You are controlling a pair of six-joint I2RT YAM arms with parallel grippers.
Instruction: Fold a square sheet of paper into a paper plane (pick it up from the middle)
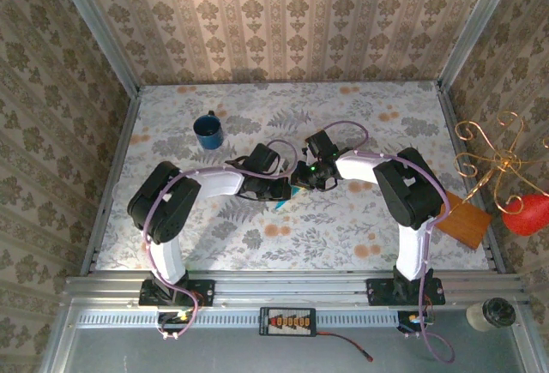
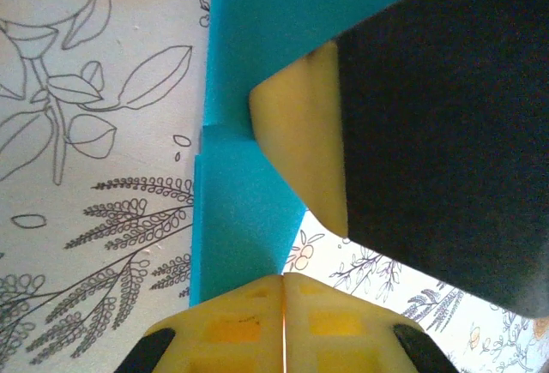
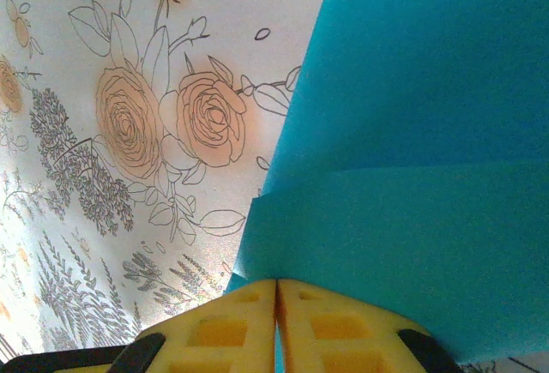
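Down at the near edge, both arm bases sit bolted to the rail, with a small connector block [image 1: 287, 322] between them and a dark-lidded jar [image 1: 496, 313] off to the right. An orange-brown board [image 1: 463, 219] lies at the right edge of the floral surface [image 1: 360, 236], just to the right of the right arm's elbow.

Both arms bend inward and meet at the middle of the surface. The left tool [image 1: 279, 191] and the right tool [image 1: 310, 176] are almost nose to nose, and a sliver of turquoise paper [image 1: 283, 205] pokes out just below them.

From the left wrist, the left tool [image 2: 283, 304] has its yellow fingers pressed flat together. The turquoise paper [image 2: 240, 210] runs right down into the seam, layered, with a stepped edge on its left side. The other tool's yellow pad rests against the sheet from the right.

From the right wrist, the right tool [image 3: 276, 304] is nearly closed. The turquoise paper [image 3: 412, 176] rises from between its fingers, and a folded flap crosses the sheet. So both tools are pinching the same paper, which is held up off the surface.

Further back, a dark blue mug [image 1: 208, 130] stands upright left of centre, well apart from the action. Beyond it is the patterned back wall [image 1: 292, 21].
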